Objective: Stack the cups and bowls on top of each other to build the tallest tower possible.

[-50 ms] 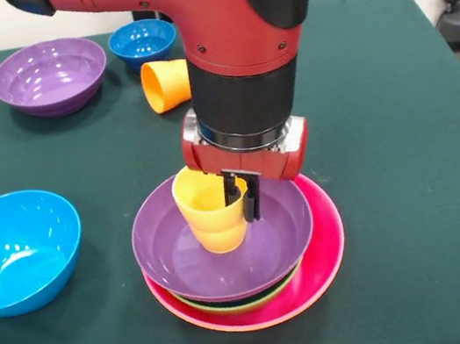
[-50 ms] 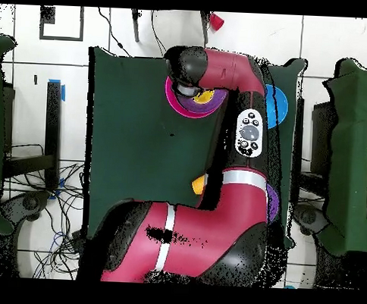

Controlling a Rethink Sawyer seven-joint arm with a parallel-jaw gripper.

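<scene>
- The tower (image 1: 245,269) stands on the green tabletop (image 1: 412,193), and everything else is placed here by reference to it.
- Its outermost part is a large pink bowl (image 1: 327,244); inside that a thin green rim (image 1: 236,305) shows, and on top sits a purple bowl (image 1: 173,253), the uppermost bowl of the pile.
- A yellow cup (image 1: 210,220) stands upright, mouth up, inside that purple bowl, roughly at its middle.
- The tool (image 1: 243,196) hangs from the red and black arm (image 1: 233,38) straight over the tower. Its dark fingers (image 1: 253,199) straddle the yellow cup's wall on the side nearer the pink bowl's wide showing edge, one inside the mouth and one outside, pinching the wall.
- An orange cup (image 1: 166,84) lies on its side on the tabletop beyond the tower, mouth turned toward the picture's left in the front view.
- A small dark-blue bowl (image 1: 142,43) sits upright just past the orange cup, farther from the tower.
- A second purple bowl (image 1: 50,76) stands beside the dark-blue one, well apart from the tower.
- A light-blue bowl (image 1: 14,250) rests upright on the tabletop to the tower's left in the front view, apart from it.
- From overhead the arm covers most of the tower; only part of the pink rim (image 2: 171,97), the purple bowl and a sliver of the yellow cup (image 2: 204,96) show beside it.
</scene>
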